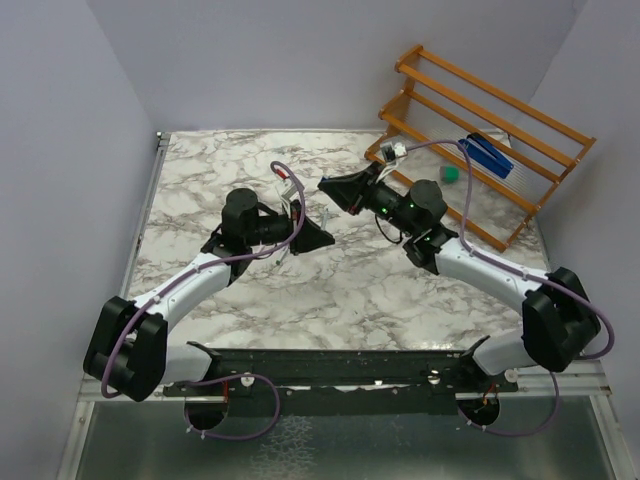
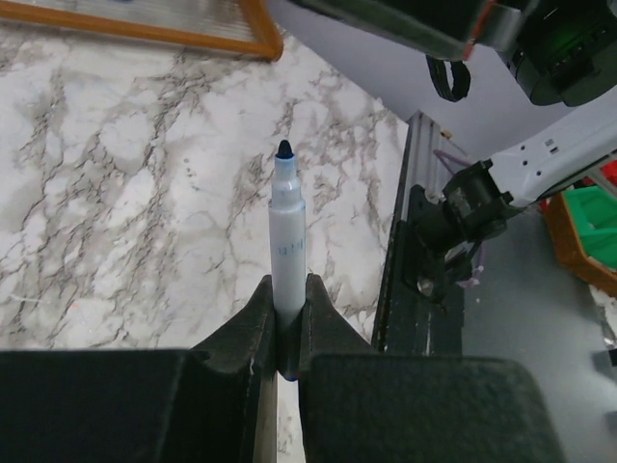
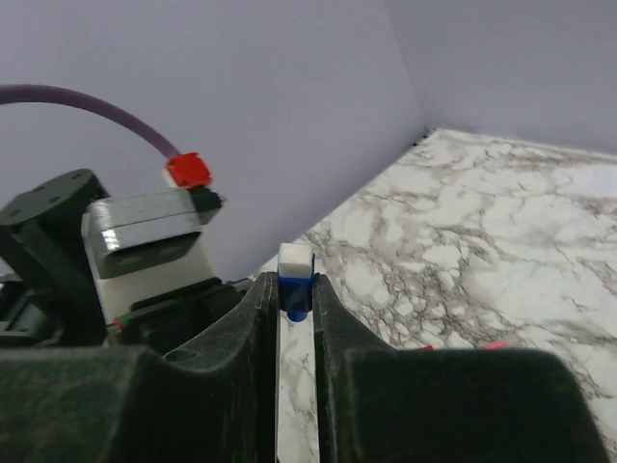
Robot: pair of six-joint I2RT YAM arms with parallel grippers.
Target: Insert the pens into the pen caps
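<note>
The left arm (image 1: pixel 185 285) was stretched from its base at the near left edge upward and inward, with the elbow folded low; the left gripper (image 1: pixel 318 238) was pointed to the right, toward the middle; its jaws were closed on a pen (image 2: pixel 287 231), which was held between the fingertips with its tip pointing outward; the right arm (image 1: pixel 480 268) was stretched from the near right base upward and to the left; the right gripper (image 1: pixel 325 186) was pointed left, its tip set near the left one but apart from it; its jaws were clamped on a small blue pen cap (image 3: pixel 296 277).
</note>
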